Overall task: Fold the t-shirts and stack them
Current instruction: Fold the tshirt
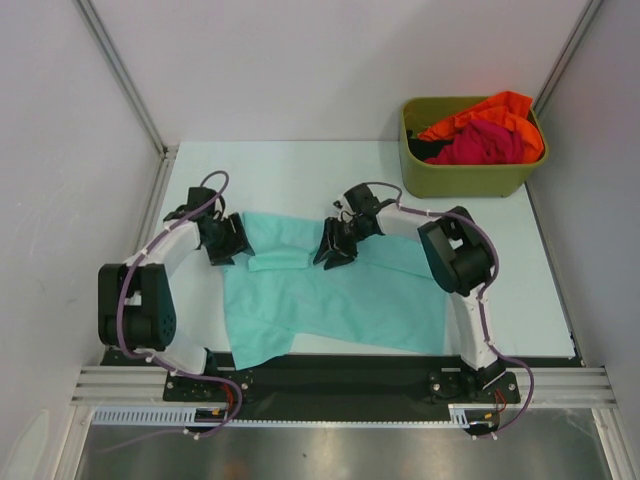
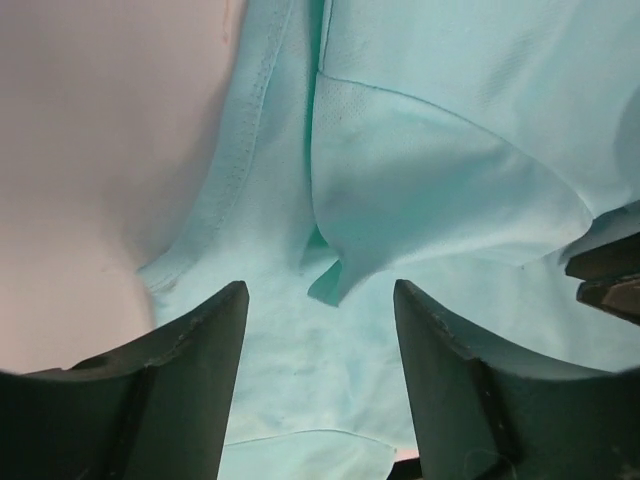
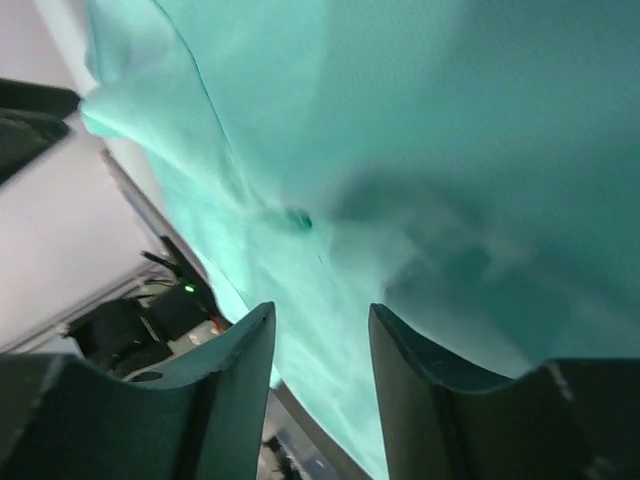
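So, teal shirt [image 1: 340, 300]: spread mostly flat over the middle of the counter [image 1: 300, 175], its hem at the right end, one side along the near edge. Its near left corner sags toward that edge. A sleeve flap is folded over on its far left part.

Left gripper [image 2: 320, 290]: low over the shirt's far left part, beside the folded flap. Fingers stand wide apart, with nothing clamped. The flap's loose corner lies in the gap below them.

Right gripper [image 3: 320, 310]: low over the shirt's far middle. Fingers are partly spread, with only cloth beneath and nothing held.

Bin [image 1: 470, 180]: at the far right corner, close behind the right arm. The orange shirt [image 1: 500, 108] and the magenta shirt [image 1: 485, 145] are crumpled inside it, not yet folded.

Stage, as judged: first shirt, early in its fold.

Risk, grip: the fingers could pinch one layer only, or catch the flap along with the body. The soft cloth bunches easily under a closing finger.

Risk, lift: uneven pulls by the two arms would skew the fold.

Risk, near edge: dragging the cloth nearer could slide its near side off the counter.
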You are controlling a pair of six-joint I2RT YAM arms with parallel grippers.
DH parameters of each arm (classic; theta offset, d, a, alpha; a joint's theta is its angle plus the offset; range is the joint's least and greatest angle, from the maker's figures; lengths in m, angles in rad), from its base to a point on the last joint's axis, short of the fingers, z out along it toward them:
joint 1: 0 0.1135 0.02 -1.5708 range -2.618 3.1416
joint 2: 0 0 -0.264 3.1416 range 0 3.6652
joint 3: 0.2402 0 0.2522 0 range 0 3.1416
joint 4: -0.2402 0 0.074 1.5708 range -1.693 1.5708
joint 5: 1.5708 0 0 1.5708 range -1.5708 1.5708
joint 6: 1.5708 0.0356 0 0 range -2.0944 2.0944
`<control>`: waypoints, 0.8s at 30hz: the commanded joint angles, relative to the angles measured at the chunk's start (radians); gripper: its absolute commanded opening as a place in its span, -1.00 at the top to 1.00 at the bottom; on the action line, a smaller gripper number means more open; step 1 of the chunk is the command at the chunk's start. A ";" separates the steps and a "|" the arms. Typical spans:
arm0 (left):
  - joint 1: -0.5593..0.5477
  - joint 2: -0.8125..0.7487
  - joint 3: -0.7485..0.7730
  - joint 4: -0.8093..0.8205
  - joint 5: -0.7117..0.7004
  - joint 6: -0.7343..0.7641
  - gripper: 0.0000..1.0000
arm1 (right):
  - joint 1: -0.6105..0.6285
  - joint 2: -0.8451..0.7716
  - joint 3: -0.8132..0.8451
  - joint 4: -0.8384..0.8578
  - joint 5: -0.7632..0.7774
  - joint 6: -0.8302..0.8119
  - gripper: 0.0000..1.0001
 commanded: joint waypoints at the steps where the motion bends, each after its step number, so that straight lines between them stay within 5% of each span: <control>1: 0.007 -0.096 0.055 0.013 -0.069 0.021 -0.35 | -0.020 -0.162 0.031 -0.225 0.067 -0.176 0.02; 6: 0.007 -0.043 0.104 0.137 -0.020 0.015 -0.35 | -0.126 -0.286 -0.064 -0.317 0.257 -0.238 -0.09; 17: 0.009 0.252 0.262 0.323 0.029 -0.027 -0.25 | -0.512 -0.468 -0.296 -0.204 0.482 -0.219 -0.31; 24: 0.009 0.323 0.336 0.313 0.023 -0.027 -0.15 | -0.608 -0.448 -0.273 -0.260 0.553 -0.281 -0.12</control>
